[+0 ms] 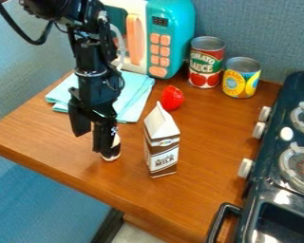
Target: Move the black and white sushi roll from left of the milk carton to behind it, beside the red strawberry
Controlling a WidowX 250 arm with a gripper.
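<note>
Black gripper [91,144], left of a milk carton [162,142], 2 fingers apart; 1 finger partly hides a small black-and-white object [111,156], hard to identify.

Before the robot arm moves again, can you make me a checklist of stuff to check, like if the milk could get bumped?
1. Tool open: ok, its two fingers stand apart.
2. Small black-and-white thing in full view: not ok, a finger partly hides it.
3. Tool touching that small thing: cannot tell, they overlap in the picture.
4. Milk carton upright and apart from the tool: ok, but it is close by, so I'd be careful moving that way.
5. Strawberry away from the tool: ok, it's behind the carton.
6. Red can and yellow can upright: ok.
</note>
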